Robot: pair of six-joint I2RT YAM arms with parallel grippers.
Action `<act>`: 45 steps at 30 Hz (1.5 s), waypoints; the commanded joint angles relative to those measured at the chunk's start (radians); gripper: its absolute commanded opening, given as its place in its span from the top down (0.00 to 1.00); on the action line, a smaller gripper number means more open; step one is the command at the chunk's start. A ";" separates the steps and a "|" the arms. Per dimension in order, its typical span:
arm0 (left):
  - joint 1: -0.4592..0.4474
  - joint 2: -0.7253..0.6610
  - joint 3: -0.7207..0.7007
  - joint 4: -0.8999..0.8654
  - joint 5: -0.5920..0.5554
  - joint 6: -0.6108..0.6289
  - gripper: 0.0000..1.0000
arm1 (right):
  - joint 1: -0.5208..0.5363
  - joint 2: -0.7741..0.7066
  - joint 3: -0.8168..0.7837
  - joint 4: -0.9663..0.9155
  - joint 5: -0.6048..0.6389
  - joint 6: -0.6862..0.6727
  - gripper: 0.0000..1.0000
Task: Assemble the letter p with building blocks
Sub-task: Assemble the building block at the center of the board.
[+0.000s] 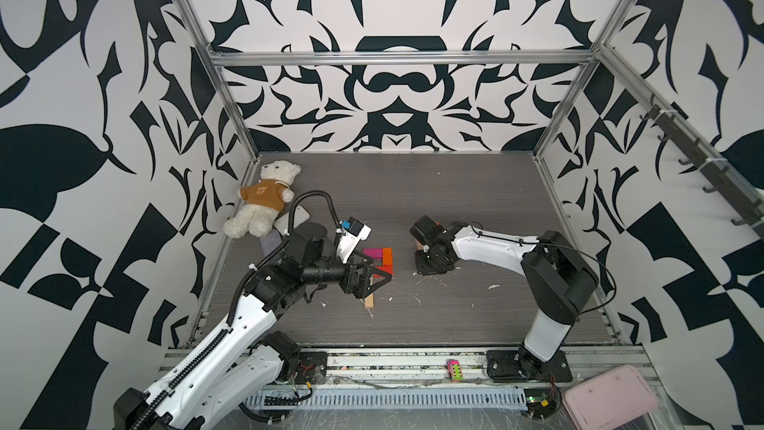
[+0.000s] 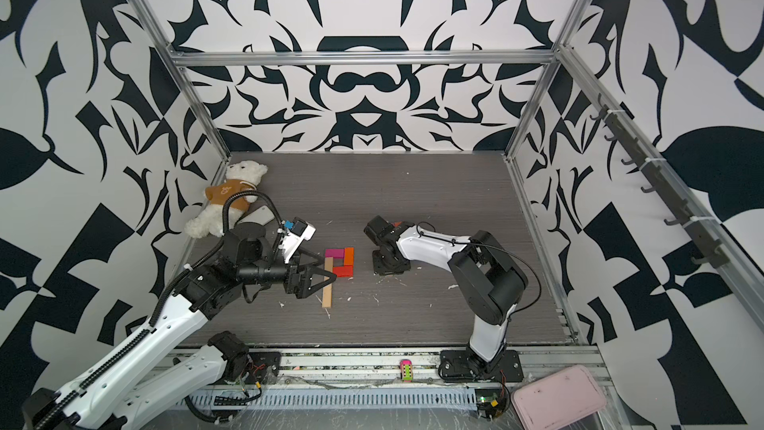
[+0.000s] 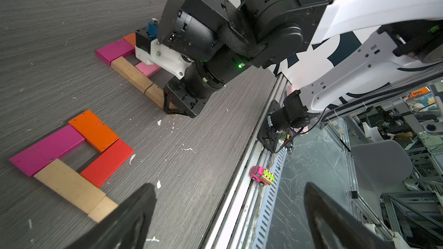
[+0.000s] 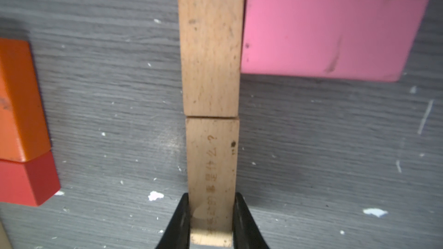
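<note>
While flat, tan block (image 4: 212,164) between right jaws

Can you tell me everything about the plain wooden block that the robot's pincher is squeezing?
The plain wooden block is a flat, tan bar of pale, speckled, unpainted wood. Faint writing runs along its face and ends in a question mark, and there is one small dark spot near an edge. It lies flat on the grey table. The right gripper pinches its long sides near one end. Its other end butts against a second tan block, so the two make one straight line.
</note>
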 commanded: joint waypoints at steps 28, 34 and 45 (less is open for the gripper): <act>-0.001 0.012 -0.007 0.006 0.014 0.002 0.01 | -0.008 0.044 0.009 0.005 -0.006 -0.001 0.79; -0.001 0.014 -0.007 0.004 0.014 0.003 0.01 | -0.008 0.052 0.012 0.007 -0.007 -0.001 0.76; -0.001 0.017 -0.005 0.000 0.009 0.003 0.01 | -0.008 0.062 0.014 0.008 -0.011 -0.001 0.69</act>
